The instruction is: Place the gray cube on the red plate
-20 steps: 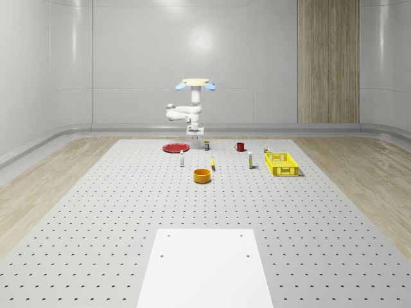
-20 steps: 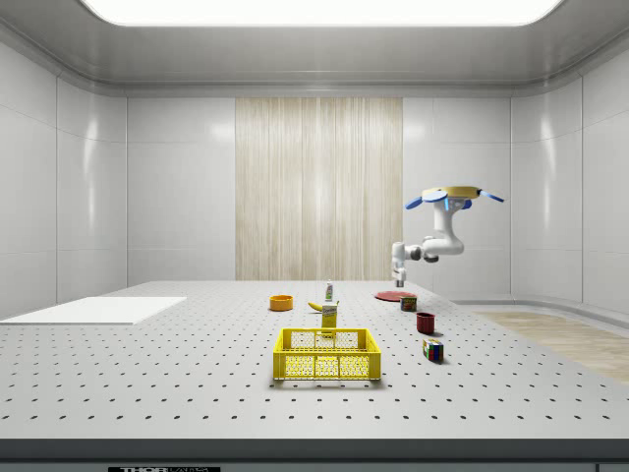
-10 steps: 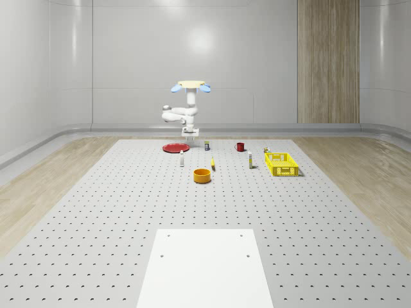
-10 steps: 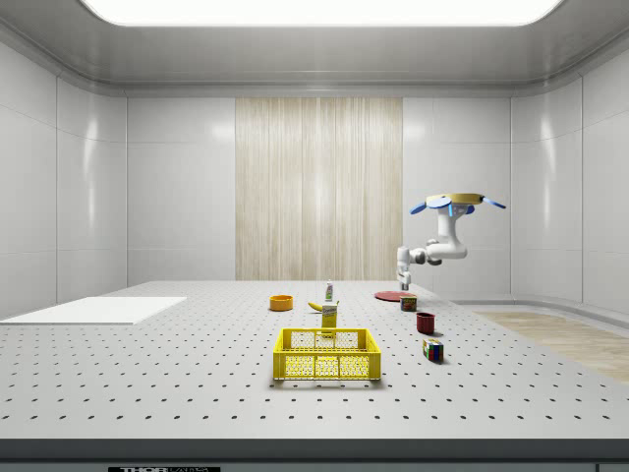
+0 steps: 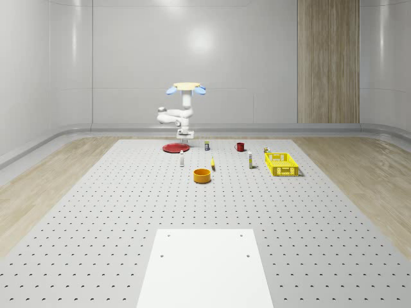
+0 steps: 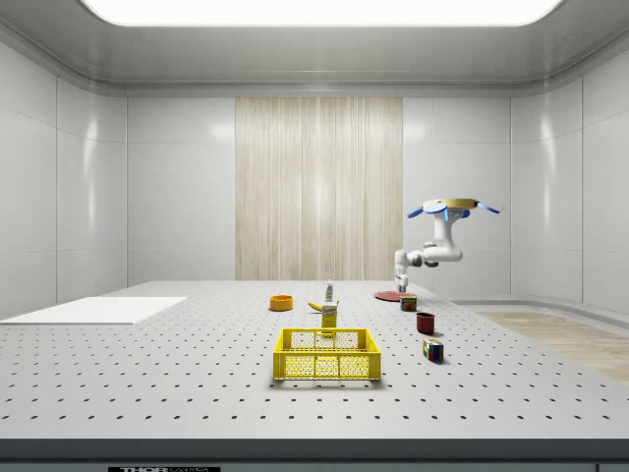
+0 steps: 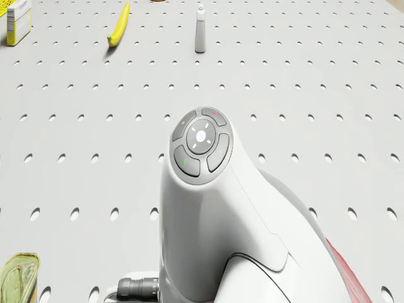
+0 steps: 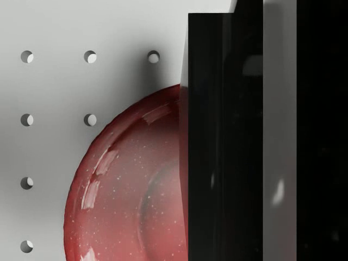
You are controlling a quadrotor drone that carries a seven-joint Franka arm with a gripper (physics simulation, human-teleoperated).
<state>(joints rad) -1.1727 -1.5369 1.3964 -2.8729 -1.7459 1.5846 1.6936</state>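
Leftward in the whole-scene view since a second ago, the drone (image 5: 187, 86) now hovers by the far edge of the table (image 5: 96, 212), and the gripper (image 5: 184, 135) hangs just above the red plate (image 5: 172, 148). The wrist view adds what that one lacks: the gray cube (image 8: 280, 136) clamped between dark fingers (image 8: 223, 163) over the plate. The drone view adds a banana (image 7: 118, 25) and a bottle (image 7: 201, 29) further off.

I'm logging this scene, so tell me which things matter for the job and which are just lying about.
Job: gray cube, held in the gripper; red plate beneath it; drone hovering above the plate.

Lying about: orange bowl, yellow crate, red mug, banana, white bottle.
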